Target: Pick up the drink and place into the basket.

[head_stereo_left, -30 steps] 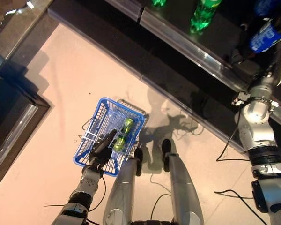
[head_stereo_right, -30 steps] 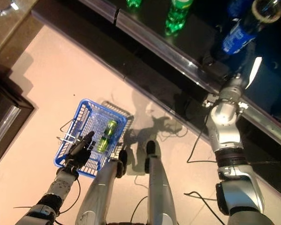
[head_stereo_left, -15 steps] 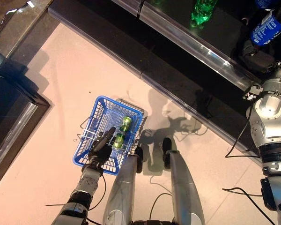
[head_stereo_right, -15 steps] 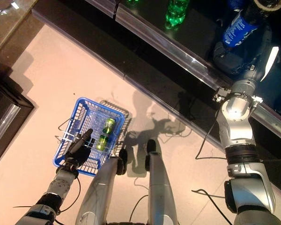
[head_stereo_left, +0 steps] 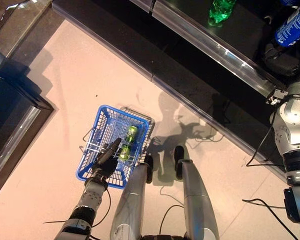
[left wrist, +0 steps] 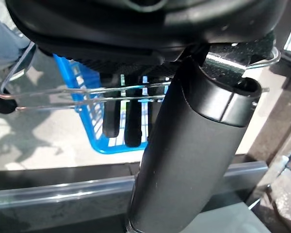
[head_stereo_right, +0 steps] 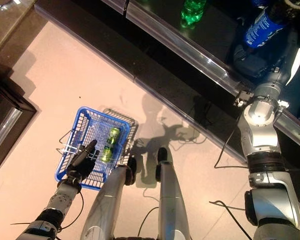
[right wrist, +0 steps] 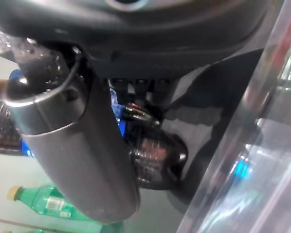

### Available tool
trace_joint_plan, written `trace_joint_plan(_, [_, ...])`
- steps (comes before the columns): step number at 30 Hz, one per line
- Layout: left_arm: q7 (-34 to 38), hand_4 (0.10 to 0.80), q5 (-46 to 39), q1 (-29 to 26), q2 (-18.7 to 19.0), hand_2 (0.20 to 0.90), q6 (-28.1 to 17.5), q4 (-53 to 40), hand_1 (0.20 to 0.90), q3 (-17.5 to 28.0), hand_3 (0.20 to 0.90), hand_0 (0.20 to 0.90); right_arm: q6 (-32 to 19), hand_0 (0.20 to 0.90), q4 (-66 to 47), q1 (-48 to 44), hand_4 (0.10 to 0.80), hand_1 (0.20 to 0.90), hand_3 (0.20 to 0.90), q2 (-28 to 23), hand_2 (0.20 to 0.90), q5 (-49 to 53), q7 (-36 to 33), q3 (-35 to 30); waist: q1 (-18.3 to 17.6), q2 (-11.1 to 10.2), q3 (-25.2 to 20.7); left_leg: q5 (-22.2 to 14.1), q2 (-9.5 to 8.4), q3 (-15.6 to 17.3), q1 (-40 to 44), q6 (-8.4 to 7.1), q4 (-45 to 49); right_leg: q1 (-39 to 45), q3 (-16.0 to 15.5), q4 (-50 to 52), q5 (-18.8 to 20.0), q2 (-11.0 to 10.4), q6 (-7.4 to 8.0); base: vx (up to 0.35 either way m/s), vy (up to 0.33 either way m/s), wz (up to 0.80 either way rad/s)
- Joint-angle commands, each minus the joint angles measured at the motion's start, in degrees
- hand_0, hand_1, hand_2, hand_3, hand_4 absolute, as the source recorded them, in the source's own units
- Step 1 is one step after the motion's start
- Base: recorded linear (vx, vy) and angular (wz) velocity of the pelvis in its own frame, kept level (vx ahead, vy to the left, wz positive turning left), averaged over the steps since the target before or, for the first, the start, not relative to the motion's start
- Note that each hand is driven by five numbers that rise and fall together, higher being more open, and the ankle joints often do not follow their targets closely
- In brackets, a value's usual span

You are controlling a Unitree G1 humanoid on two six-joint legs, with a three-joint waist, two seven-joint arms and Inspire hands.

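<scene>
A dark drink bottle with a blue label (head_stereo_left: 291, 31) stands on the black shelf at the far right. My right hand (head_stereo_left: 282, 55) is up on that shelf, wide open round the bottle's lower part (right wrist: 153, 160), thumb on one side and fingers on the other. A blue wire basket (head_stereo_left: 130, 112) hangs low on my left over the floor, with green drinks (head_stereo_left: 127, 141) lying in it. My left hand (head_stereo_left: 106, 159) reaches over the basket's near end with straight fingers (left wrist: 132, 121), and the metal handles (left wrist: 87, 94) lie across them.
A green bottle (head_stereo_left: 220, 10) stands further left on the same shelf. The shelf's shiny metal edge rail (head_stereo_left: 210, 50) runs diagonally across the view. A dark cabinet (head_stereo_left: 10, 115) stands at the left. Pale floor lies between the basket and the shelf.
My right arm has shifted to the right along the shelf, bringing the hand in against the blue-labelled bottle. The left hand and basket keep their pose.
</scene>
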Motion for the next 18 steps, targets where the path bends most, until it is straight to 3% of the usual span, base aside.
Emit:
trace_joint_plan(1, [-4.9,0.1,0.1,5.7,4.5,0.3,-1.5,-7.1,0.3,0.4,0.2,0.3,-4.6,0.9,-1.2,-8.2,0.8,0.9,0.9,-8.1,0.9,2.2,-0.2,-1.5,1.3,1.4,-1.2,5.3,-3.3,-6.0,1.7,2.07,-8.1,5.4,-2.7,-0.4,-3.1,3.3,-2.45,0.004,-0.033,0.01])
trace_joint_plan(18, [-5.9,0.1,-0.4,5.4,5.2,0.3,-1.4,-6.1,0.3,-0.3,0.2,0.3,-7.1,0.9,2.6,-11.5,0.8,0.9,0.9,-7.1,0.9,16.9,8.3,-1.3,2.5,1.4,-1.2,7.8,-2.68,-7.5,2.7,1.19,-12.7,6.3,-3.7,-2.6,-3.4,2.9,-2.56,0.009,-0.02,0.03])
